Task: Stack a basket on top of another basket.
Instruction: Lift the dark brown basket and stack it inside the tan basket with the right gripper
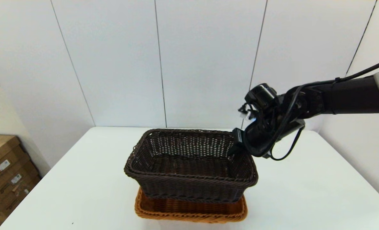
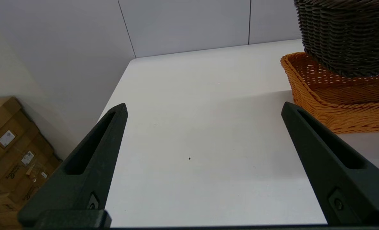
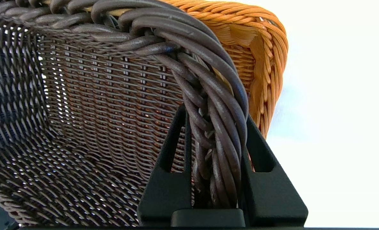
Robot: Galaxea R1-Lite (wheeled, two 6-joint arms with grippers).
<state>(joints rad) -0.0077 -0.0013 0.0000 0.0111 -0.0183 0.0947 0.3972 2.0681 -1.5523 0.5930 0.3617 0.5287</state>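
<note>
The right claw (image 3: 216, 153) grips the braided rim of the empty dark brown basket (image 1: 189, 166), held partly nested in the orange-tan basket (image 1: 189, 210) on the white bench (image 1: 304, 191), while the left claw (image 2: 203, 108) hovers open nearby.

Right gripper (image 3: 216, 127) clamped, left gripper (image 2: 203, 108) agape
</note>
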